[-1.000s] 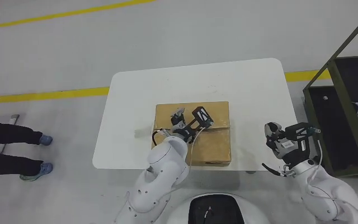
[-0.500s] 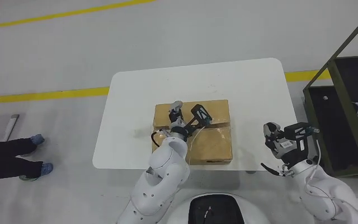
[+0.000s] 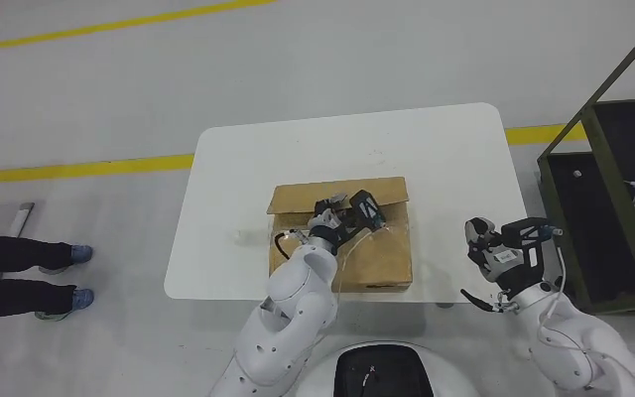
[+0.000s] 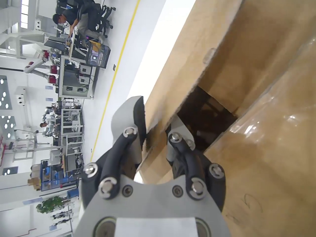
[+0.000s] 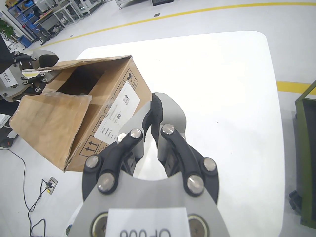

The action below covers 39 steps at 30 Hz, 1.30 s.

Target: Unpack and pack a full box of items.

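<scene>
One cardboard box [image 3: 382, 260] sits mid-tabletop [image 3: 446, 149], toward the robot's edge, with its top partly open.

- Far flap [image 4: 197, 38]: lifted off the opening and tilted up. Left pincer [image 4: 156, 124] is clamped on its free edge near the middle, one finger on each face of the cardboard.
- Near flap [image 4: 271, 149]: lies down over its half of the opening, with glossy tape along its edge.
- Right pincer [image 5: 151, 114]: fingers together and nothing between them. It hangs by the tabletop's right edge, well apart from the box.

Step in hand, as I read it: opening the box, first flap. No items are out, so unpacking proper has not begun.

Next move likely calls for folding the far flap back past upright so it holds open by itself, then letting go and taking the near flap. The box looks light enough to slide under the pull, and the idle right arm could steady it.

View differences:
- Left wrist view looks into the dark gap under the raised flap. Contents are too dim to identify.
- Right wrist view gives the box's side with a white label [image 5: 116, 114] and arrow marks, plus how high the flap stands.
- Top view alone fixes the box's place on the tabletop. It also shows a green cart [image 3: 585, 198] off to the right.
</scene>
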### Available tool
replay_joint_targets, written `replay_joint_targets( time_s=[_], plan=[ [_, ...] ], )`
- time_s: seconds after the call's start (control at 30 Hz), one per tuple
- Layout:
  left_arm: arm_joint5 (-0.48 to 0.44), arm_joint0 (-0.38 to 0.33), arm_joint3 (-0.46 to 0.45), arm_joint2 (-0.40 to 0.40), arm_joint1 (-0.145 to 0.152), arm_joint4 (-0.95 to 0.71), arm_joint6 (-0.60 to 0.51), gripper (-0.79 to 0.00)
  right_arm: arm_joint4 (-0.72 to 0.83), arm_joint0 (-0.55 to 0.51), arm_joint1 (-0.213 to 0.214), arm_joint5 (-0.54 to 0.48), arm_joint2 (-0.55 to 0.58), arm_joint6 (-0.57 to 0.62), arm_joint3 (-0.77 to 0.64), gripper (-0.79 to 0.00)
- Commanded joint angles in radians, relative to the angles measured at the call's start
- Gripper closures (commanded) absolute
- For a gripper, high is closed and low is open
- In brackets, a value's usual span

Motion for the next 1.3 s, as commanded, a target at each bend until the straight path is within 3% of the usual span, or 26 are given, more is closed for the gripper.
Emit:
replay_joint_targets(
  time_s=[0.0,0.13,0.17,0.2,0.47,0.83,1.27],
  plan=[
    [-0.014,0.007,-0.016,0.004,-0.002,-0.003,-0.006,0.0,0.0,0.0,0.0,0.0,0.0,0.001,0.0,0.0],
    [-0.029,0.019,-0.032,0.006,-0.005,-0.003,-0.013,0.0,0.003,0.0,0.0,0.002,0.0,-0.001,0.0,0.0],
    [-0.03,0.019,-0.033,0.005,-0.006,-0.005,-0.016,-0.271,0.003,-0.001,0.0,0.002,0.001,-0.001,-0.001,0.0],
    [-0.031,0.016,-0.033,0.005,-0.008,-0.004,-0.018,-0.785,0.004,-0.001,0.0,0.003,0.002,-0.001,-0.001,0.0],
    [-0.034,-0.102,0.012,0.024,-0.026,0.061,0.016,-0.785,0.013,-0.008,0.001,-0.004,0.011,-0.002,-0.004,0.0],
    [-0.029,-0.337,0.252,0.088,-0.08,0.097,0.003,-0.785,0.019,-0.024,0.002,-0.012,0.027,-0.011,-0.011,0.0],
    [0.031,-0.447,0.474,0.161,-0.147,0.091,-0.041,-0.785,0.021,-0.032,0.003,-0.018,0.033,-0.011,-0.013,0.0]
  ],
)
